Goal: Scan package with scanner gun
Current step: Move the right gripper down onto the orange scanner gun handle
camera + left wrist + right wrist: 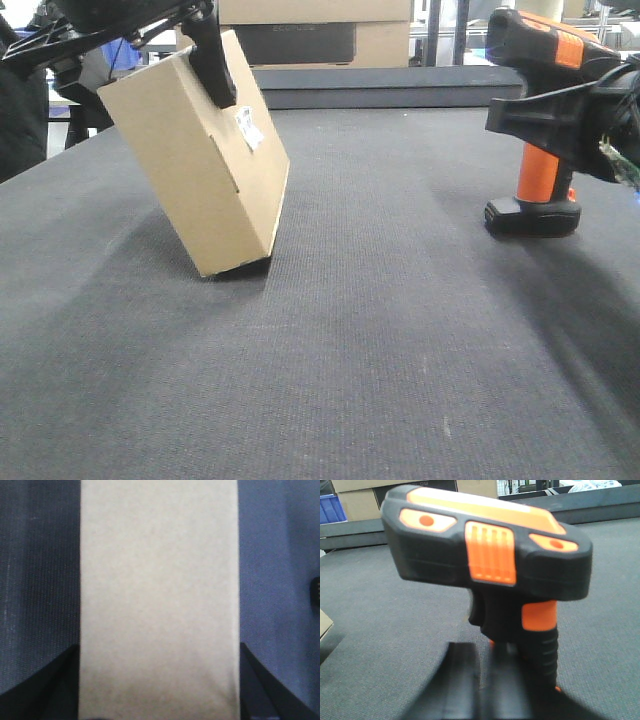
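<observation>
Exterior front-facing view: at left, my left claw (159, 647) clamps the upper end of a small, plain brown cardboard package (190, 160). One black finger (215, 60) lies down its front, and a small white barcode label (248, 127) sits just below that finger, near the package's right-hand edge. The package leans with its top tipped left and its lower end touching the dark grey woven desk (380, 330). Larger stacked cardboard boxes (300, 35) stand behind. Well apart at right, my right claw (545, 125) is close to, but not gripping, the black-and-orange, pistol-shaped scanner gun (540, 178) just under its head. The gun is upright, nose towards the package. Its flat black foot (532, 217) rests on the desk.
</observation>
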